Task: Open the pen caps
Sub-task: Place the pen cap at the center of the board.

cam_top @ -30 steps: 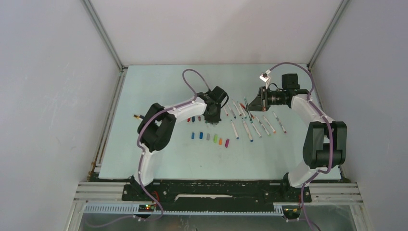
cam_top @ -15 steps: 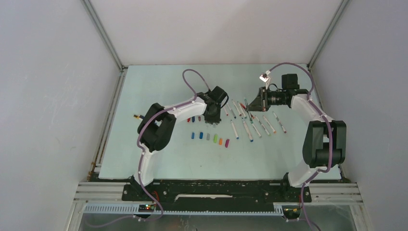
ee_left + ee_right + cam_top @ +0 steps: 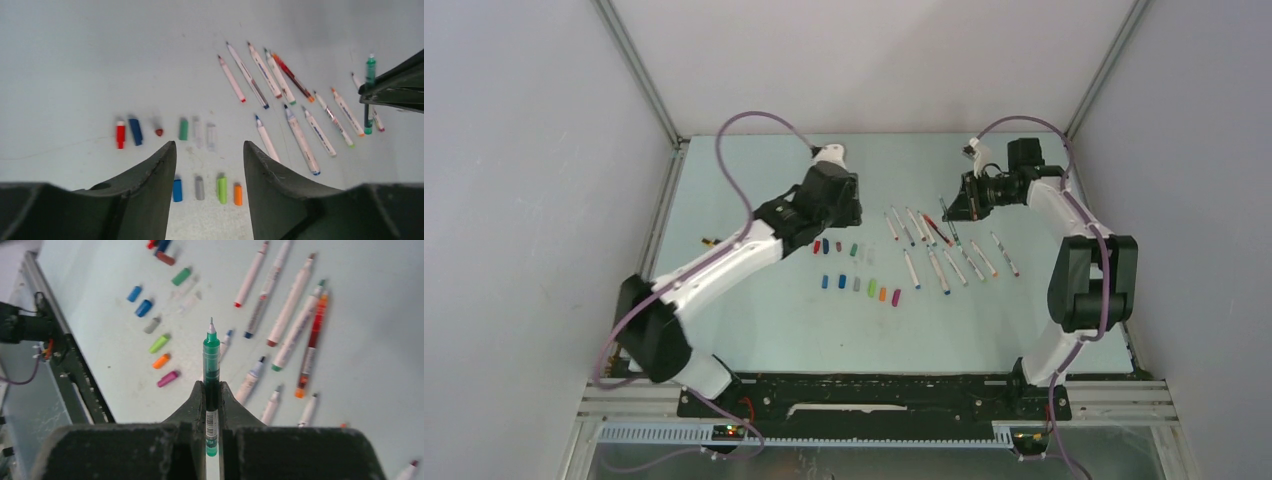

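Right tool (image 3: 212, 390) clamped on green pen (image 3: 211, 347) — barcode label, print unreadable; left tool (image 3: 210, 146) apart, empty.

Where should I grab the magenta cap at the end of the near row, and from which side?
From straight above, since the magenta cap lies flat on its side. Probably pinch it end to end: the orange cap lies close alongside, while both its ends look free.
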{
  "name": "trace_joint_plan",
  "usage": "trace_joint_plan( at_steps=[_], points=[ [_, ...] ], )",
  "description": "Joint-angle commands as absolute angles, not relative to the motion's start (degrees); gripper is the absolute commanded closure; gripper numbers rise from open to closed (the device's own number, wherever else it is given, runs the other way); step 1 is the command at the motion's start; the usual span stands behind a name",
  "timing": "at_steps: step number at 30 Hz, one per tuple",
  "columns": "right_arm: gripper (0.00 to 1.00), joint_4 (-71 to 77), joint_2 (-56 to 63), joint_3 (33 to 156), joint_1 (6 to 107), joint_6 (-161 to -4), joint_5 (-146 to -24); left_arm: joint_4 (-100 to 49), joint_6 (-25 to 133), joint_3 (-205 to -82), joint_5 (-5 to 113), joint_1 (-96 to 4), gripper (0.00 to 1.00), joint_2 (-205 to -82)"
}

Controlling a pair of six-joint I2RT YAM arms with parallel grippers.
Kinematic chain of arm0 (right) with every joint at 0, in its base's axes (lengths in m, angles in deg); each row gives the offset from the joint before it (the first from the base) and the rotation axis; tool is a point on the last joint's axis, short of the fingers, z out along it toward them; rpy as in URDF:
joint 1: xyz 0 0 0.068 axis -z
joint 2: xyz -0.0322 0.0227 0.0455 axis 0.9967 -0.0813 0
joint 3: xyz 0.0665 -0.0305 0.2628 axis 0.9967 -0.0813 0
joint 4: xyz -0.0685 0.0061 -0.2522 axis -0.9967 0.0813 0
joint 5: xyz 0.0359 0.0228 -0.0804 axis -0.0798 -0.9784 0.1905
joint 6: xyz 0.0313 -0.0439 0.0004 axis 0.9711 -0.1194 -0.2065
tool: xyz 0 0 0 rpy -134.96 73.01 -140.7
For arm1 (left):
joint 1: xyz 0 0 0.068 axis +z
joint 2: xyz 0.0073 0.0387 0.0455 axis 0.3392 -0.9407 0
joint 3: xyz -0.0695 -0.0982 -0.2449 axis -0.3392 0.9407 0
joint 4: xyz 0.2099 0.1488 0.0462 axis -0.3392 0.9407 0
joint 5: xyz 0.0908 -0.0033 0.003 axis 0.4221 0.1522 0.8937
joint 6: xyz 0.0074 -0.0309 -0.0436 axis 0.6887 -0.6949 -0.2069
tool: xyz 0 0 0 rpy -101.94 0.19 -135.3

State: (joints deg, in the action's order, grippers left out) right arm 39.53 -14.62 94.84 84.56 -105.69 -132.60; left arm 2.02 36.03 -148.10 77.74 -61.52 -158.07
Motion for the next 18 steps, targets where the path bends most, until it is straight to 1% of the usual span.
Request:
trace_joint_plan(
  at_steps=[1, 3, 4, 5, 8, 10, 14, 18],
  points=[
    [0.98, 45.6, -20.1, 102.1, 84.7, -111.4, -121.5, -4.3, 40.4, -139.8, 88.1, -60.8, 0.41, -148.0],
    [0.97, 47.8, -23.3, 105.5, 84.6, -112.7, -118.9, -6.4, 41.0, -135.7, 89.0, -59.5, 0.31, -143.2],
    [0.97, 48.5, -24.7, 107.2, 84.7, -113.2, -117.8, -7.3, 40.8, -133.7, 88.4, -58.4, 0.22, -141.4],
    [0.97, 49.1, -26.3, 108.9, 84.6, -113.5, -116.7, -8.1, 40.2, -131.9, 86.9, -57.1, 0.17, -140.0],
    [0.96, 50.6, -30.5, 113.4, 84.3, -113.9, -114.0, -11.0, 36.5, -125.7, 78.7, -51.0, 0.15, -135.9],
    [0.95, 51.4, -32.9, 116.2, 83.8, -114.0, -112.9, -13.3, 33.9, -121.3, 75.3, -47.5, 0.15, -133.2],
    [0.93, 52.6, -37.0, 120.4, 82.7, -113.9, -110.7, -15.0, 32.6, -116.2, 74.8, -44.2, 0.15, -128.4],
    [0.91, 54.2, -41.6, 124.9, 81.6, -113.6, -109.9, -13.6, 33.0, -114.8, 75.7, -42.3, 0.15, -126.4]
  ],
)
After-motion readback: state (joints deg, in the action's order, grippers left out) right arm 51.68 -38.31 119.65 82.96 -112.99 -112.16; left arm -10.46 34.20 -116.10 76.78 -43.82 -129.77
